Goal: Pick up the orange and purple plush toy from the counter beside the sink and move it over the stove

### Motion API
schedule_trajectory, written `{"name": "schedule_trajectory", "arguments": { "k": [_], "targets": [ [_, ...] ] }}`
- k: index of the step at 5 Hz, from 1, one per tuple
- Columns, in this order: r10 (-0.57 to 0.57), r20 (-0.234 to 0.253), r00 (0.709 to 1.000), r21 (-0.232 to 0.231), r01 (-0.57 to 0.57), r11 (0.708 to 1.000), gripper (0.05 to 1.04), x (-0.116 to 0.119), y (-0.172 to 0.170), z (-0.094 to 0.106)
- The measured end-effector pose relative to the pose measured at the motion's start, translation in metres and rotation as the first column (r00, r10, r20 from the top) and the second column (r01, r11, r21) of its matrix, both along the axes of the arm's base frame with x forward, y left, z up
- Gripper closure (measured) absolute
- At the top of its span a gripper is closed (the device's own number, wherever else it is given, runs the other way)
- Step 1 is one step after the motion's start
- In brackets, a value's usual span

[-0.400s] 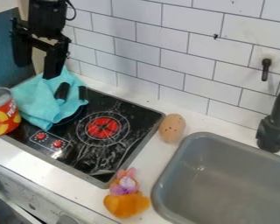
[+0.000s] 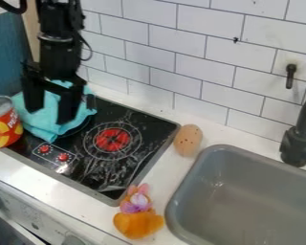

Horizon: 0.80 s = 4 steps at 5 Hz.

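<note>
We see a black two-finger gripper (image 2: 48,116) hanging over a turquoise cloth (image 2: 46,125) at the upper left of a toy kitchen, its fingers released and spread well apart, grasping nothing. The cloth lies crumpled across the back left part of a black stovetop (image 2: 136,125), visible between and around the fingers; whether they touch it, we cannot tell. A small dark piece (image 2: 90,101) pokes out at the cloth's right side. Just left of the cloth stands an open can (image 2: 7,125) with a red and yellow label. To the right of the cloth we find a red burner (image 2: 113,139), with two red knobs (image 2: 54,153) near the stovetop's front left edge. On the white counter (image 2: 160,178), a speckled brown oval object (image 2: 188,140) lies between the stovetop and a gray sink (image 2: 245,191), while an orange and pink toy (image 2: 137,217) lies by the stovetop's front corner. A black faucet (image 2: 301,139) rises behind the sink, before a white tiled wall (image 2: 181,57).
</note>
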State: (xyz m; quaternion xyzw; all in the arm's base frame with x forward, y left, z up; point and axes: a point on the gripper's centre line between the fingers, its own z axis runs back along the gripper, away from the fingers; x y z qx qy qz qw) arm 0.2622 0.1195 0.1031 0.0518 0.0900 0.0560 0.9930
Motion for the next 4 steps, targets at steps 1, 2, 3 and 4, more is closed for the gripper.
{"name": "schedule_trajectory", "arguments": {
  "k": [1, 2, 3, 4],
  "targets": [
    [-0.049, 0.016, 0.999, 0.015, 0.048, 0.999, 0.085, -0.006, -0.039, 0.005],
    [-0.078, -0.004, 0.997, -0.030, 0.078, 0.996, 0.085, -0.013, -0.062, -0.008],
    [-0.094, 0.026, 0.995, -0.083, 0.096, 0.992, 0.085, -0.009, -0.087, -0.013],
    [-0.075, 0.052, 0.996, -0.112, 0.081, 0.990, 0.085, -0.011, -0.105, -0.011]
  ]
}}
